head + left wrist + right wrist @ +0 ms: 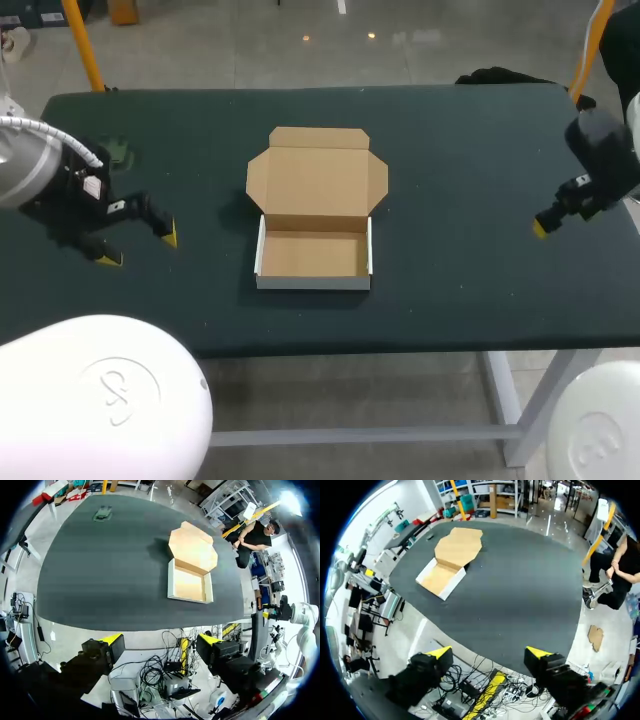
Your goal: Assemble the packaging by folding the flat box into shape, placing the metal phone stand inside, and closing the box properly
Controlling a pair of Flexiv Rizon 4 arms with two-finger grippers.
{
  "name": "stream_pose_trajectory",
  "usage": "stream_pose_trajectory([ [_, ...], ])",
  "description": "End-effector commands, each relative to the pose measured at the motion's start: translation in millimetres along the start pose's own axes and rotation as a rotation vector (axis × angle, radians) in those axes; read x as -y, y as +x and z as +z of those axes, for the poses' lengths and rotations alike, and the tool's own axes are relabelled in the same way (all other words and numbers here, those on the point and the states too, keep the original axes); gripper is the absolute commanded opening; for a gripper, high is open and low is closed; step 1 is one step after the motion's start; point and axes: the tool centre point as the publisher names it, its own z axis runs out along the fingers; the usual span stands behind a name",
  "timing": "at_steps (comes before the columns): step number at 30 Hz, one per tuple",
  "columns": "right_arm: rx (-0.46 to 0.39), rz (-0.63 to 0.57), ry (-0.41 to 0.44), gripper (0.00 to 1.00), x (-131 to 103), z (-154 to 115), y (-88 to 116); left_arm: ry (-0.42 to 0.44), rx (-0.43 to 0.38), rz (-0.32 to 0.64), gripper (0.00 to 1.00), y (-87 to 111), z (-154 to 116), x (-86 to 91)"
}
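- Got the box dead centre, tray folded up, lid flat toward twelve o'clock, open for loading
- Spotting the stand at ten o'clock, untouched
- Seeing left claw at nine, right claw at three, both wide, empty

Wide dark green table on a pale metal frame

Matt brown cardboard box, dark matt table, perhaps felt

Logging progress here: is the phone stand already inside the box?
No, the cardboard box shows only its bare brown floor, with its lid lying open.
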Motion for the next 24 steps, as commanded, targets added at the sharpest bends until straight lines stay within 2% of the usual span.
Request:
stream_pose_trajectory([
  [1, 0.033, 0.034, 0.018, 1.00, 0.8, -0.9, -0.4, -0.014, 0.078, -0.001, 1.00, 8.5, -5.9, 3.4],
  [6, 0.023, 0.092, 0.010, 1.00, 1.4, -0.5, -5.0, -0.011, 0.092, -0.002, 1.00, 9.5, -5.4, 6.3],
  [14, 0.059, 0.194, 0.023, 1.00, -4.7, 0.8, -11.6, -0.002, 0.103, -0.024, 1.00, 5.8, -2.1, 13.3],
  [24, 0.071, 0.225, 0.035, 1.00, -8.3, 2.2, -13.9, -0.007, 0.115, -0.033, 1.00, 4.0, -0.8, 15.5],
])
